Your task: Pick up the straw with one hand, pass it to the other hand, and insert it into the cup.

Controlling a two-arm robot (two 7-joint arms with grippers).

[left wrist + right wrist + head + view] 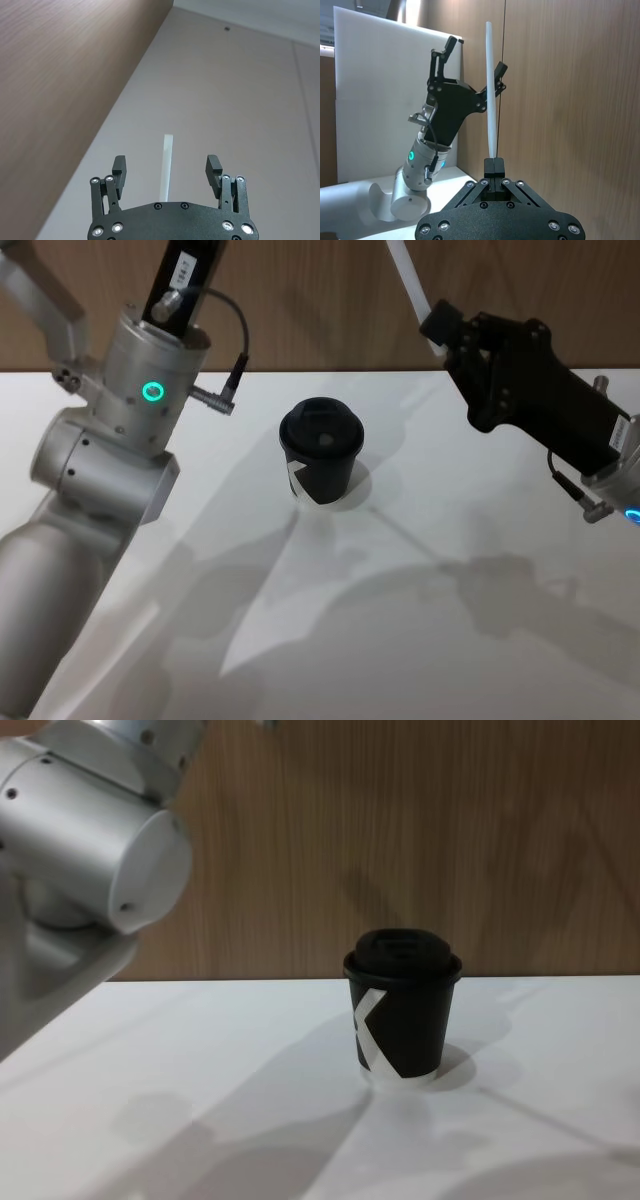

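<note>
Above your white table (400,640), your left gripper (166,159) hangs raised, fingers spread wide and empty. The cup (322,452) stands upright on the table, lid on. Your right gripper (493,162) pinches the straw (491,90) tightly by one end, high above the table to the cup's right.

The straw (491,90) is plain white. The cup (415,1020) is black, with a black lid (402,952), a white angular mark (368,1018) on its side and a white bottom rim. The left hand (166,164) and the right hand (494,162) are black. The left arm (100,470) is silver with a green ring light (152,392). The tabletop (450,640) is white, and the far wall (300,840) is brown wood grain.
</note>
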